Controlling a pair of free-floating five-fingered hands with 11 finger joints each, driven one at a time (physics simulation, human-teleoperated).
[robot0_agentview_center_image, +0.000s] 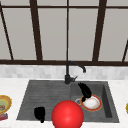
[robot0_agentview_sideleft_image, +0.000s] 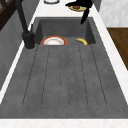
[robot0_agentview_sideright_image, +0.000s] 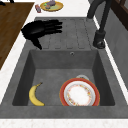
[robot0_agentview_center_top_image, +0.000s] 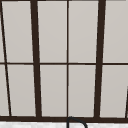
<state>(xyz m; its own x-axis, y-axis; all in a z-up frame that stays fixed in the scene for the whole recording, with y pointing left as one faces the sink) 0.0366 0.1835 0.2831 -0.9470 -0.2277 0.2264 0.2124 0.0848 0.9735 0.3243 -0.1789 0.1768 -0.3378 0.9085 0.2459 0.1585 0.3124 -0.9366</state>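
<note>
currently right hand (robot0_agentview_center_image: 85, 92) hovers high toward front side of sink, fingers apparently relaxed; left hand (robot0_agentview_center_image: 39, 114) grip unclear.

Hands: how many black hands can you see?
2. The left hand hovers in front of the draining board. The right hand is high up toward the front side of the sink.
</note>
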